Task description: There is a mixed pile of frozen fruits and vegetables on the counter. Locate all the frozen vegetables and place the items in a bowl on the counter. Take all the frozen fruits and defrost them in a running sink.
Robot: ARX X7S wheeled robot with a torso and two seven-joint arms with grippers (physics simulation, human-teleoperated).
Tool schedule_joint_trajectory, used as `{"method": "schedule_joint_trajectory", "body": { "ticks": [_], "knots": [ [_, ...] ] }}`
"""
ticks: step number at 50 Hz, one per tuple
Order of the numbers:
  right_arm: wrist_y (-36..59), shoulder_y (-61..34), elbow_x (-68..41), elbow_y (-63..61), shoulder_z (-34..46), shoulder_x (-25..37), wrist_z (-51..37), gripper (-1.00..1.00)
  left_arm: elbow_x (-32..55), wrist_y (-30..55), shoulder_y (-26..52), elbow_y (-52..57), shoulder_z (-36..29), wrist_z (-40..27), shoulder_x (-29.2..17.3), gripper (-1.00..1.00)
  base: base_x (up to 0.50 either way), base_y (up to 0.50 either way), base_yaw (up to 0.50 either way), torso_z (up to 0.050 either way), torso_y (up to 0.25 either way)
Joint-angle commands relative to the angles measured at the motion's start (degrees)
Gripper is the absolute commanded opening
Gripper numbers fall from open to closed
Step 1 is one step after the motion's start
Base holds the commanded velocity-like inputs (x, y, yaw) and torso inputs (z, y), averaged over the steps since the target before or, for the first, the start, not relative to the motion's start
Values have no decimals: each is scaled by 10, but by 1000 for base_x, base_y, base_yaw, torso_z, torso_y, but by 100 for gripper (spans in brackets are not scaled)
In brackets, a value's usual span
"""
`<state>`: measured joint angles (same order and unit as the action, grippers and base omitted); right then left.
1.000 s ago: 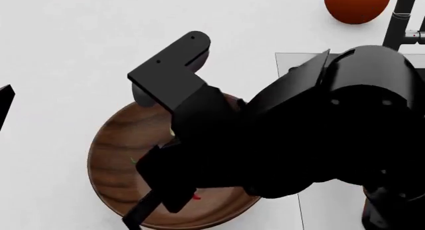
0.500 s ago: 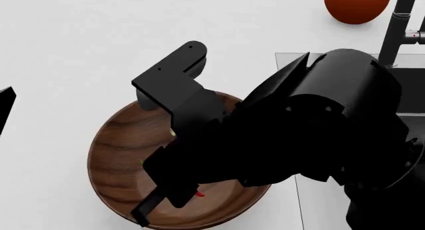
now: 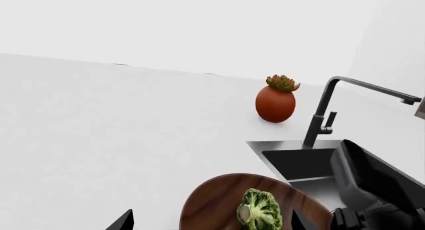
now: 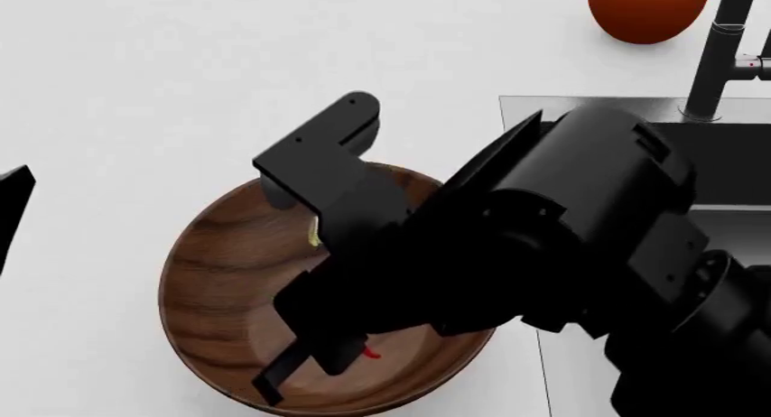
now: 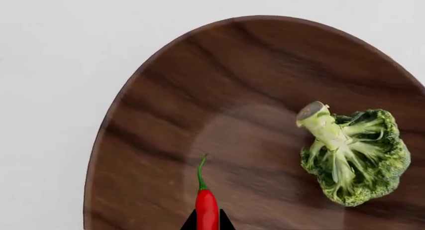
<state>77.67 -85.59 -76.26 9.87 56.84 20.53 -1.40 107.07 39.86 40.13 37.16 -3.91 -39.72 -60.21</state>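
Over the last second the right arm has shifted slightly over the bowl (image 4: 205,282). The chili (image 5: 206,210) sits crosswise, pinched in the right claw (image 5: 206,224) above the wood; letting go low beside the broccoli (image 5: 352,155) would finish the vegetables. The left claw is open and empty.

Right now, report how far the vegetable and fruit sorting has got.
Done: the broccoli lies inside the wooden bowl. In hand: the chili sits between the right gripper fingertips over the bowl, not clearly released. Left: the fruits are not in view, and the sink shows no fruit or running water from the faucet. The left gripper holds nothing visible.
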Motion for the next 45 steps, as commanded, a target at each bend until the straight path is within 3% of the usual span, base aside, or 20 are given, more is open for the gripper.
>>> {"method": "schedule_joint_trajectory", "body": {
  "ticks": [1, 30, 31, 45],
  "knots": [
    [-13, 8, 18, 9, 14, -4, 13, -100, -72, -28, -3, 10, -15, -32, -2, 100, 0, 0, 0, 0, 0],
    [-23, 9, 28, 28, 36, -9, 25, -100, -68, -26, 0, 10, -15, -32, -1, 100, 0, 0, 0, 0, 0],
    [-22, 8, 27, 28, 36, -9, 24, 100, -66, -27, -1, 9, -14, -31, -2, 100, 0, 0, 0, 0, 0],
    [-26, 5, 25, 23, 39, -7, 23, 100, -68, -28, -5, 10, -12, -30, -2, 100, 0, 0, 0, 0, 0]
  ]
}}
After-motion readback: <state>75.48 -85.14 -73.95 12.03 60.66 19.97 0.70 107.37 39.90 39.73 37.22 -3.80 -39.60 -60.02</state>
